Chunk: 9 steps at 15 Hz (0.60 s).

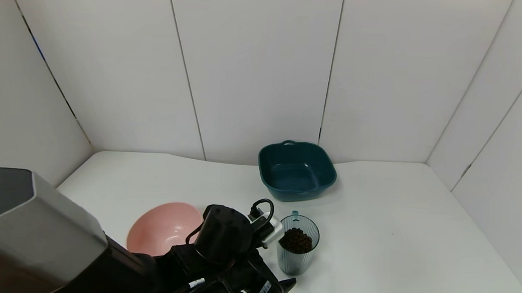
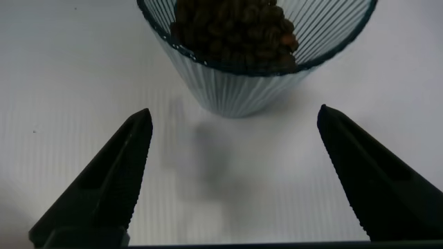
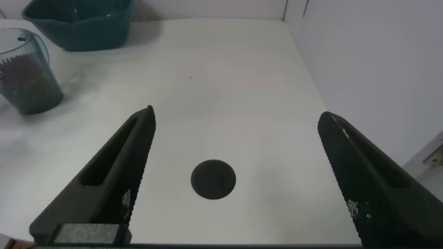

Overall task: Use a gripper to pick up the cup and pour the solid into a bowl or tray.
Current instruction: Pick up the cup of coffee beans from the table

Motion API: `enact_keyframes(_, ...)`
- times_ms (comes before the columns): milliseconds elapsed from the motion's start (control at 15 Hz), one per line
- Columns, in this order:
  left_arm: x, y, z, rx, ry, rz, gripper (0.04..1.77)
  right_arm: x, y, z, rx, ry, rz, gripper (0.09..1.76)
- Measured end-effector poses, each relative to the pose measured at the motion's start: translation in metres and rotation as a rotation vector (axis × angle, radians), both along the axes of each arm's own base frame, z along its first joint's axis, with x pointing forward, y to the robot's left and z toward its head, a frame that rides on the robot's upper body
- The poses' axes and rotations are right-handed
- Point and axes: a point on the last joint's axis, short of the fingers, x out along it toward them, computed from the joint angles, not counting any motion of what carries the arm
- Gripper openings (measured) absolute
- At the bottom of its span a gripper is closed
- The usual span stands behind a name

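The cup (image 1: 298, 251) is a ribbed pale-blue mug that stands upright on the white table, with a handle on its far side. The solid (image 1: 296, 240), dark brown pellets, is heaped inside it. The pink bowl (image 1: 163, 228) sits to the cup's left, partly hidden by my left arm. My left gripper (image 2: 234, 109) is open and empty, low over the table just short of the cup (image 2: 242, 90), its fingers wider apart than the cup. Its black wrist body (image 1: 226, 235) lies between bowl and cup. My right gripper (image 3: 237, 112) is open and empty over bare table to the right.
A dark teal squarish dish (image 1: 296, 170) with handles stands behind the cup near the back wall. White walls enclose the table on three sides. A dark round spot (image 3: 213, 179) marks the table under the right gripper. The table's right edge (image 3: 311, 69) meets the wall.
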Motion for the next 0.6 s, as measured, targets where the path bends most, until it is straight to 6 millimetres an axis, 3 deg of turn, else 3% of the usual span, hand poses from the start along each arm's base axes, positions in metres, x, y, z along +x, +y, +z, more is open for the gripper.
enact_keyframes(600, 0.011, -0.016, -0.009, -0.096, -0.040, 0.057, 1.72, 0.000, 0.000, 0.000, 0.000, 0.000, 0.000, 1.71)
